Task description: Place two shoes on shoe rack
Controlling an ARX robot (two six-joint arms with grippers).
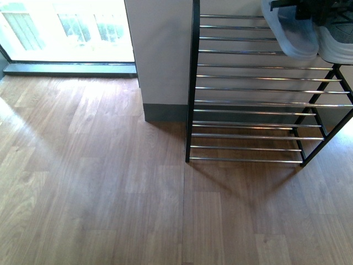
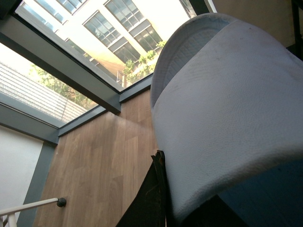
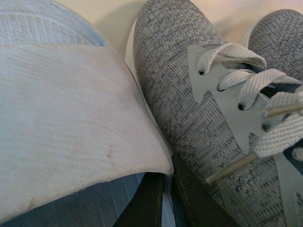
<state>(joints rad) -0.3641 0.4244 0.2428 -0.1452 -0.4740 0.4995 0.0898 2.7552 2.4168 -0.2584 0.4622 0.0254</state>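
Note:
The shoe rack (image 1: 251, 91) stands at the right of the front view, black uprights with silver rods. Two grey knit shoes hang at its top right corner, above the upper rods. My left gripper (image 1: 289, 4) is shut on the left shoe (image 1: 290, 34), whose white sole (image 2: 227, 104) fills the left wrist view beside one dark finger (image 2: 149, 198). My right gripper (image 1: 331, 6) is shut on the other shoe (image 1: 337, 41). The right wrist view shows a white sole (image 3: 61, 118), a grey laced upper (image 3: 189, 94), and the gripper (image 3: 165, 194) closed between them.
A grey wall pillar (image 1: 162, 55) with a dark skirting stands just left of the rack. A bright floor-level window (image 1: 66, 27) is at the back left. Wooden floor (image 1: 94, 182) spreads in front. Another grey knit toe (image 3: 284, 38) shows at the right wrist view's edge.

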